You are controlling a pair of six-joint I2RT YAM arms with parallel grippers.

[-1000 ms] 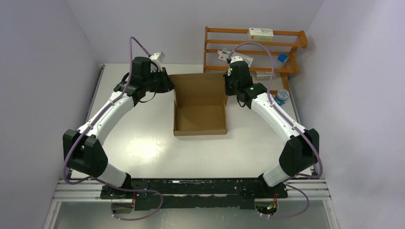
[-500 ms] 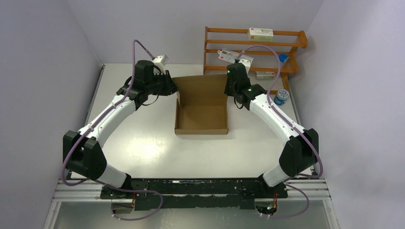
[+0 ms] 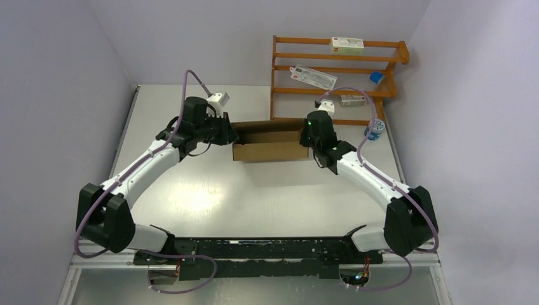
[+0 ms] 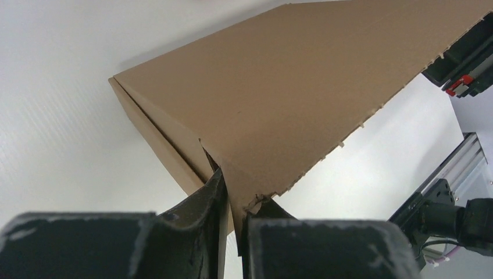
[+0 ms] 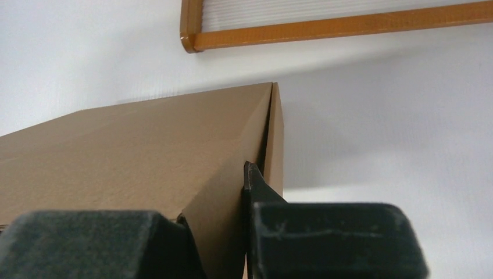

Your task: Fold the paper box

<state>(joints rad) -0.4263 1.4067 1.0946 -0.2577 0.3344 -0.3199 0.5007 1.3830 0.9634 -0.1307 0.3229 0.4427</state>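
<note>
One brown corrugated cardboard box point(image 3: 267, 151) sat between my two grippers; left gripper point(image 3: 231, 135) clamped its left edge, right gripper point(image 3: 306, 136) its right.

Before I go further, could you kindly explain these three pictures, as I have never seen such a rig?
These are two robot arms bolted to the near edge of a table. One picture looks down from above and behind; the other two come from a camera on each wrist, so the dark shapes at the bottom are that arm's own fingers. Between the arms is a brown paper box, partly folded. The left gripper pinches its left end; the right gripper has cardboard between its fingers at the right end. Behind stands a wooden rack holding small cartons.
</note>
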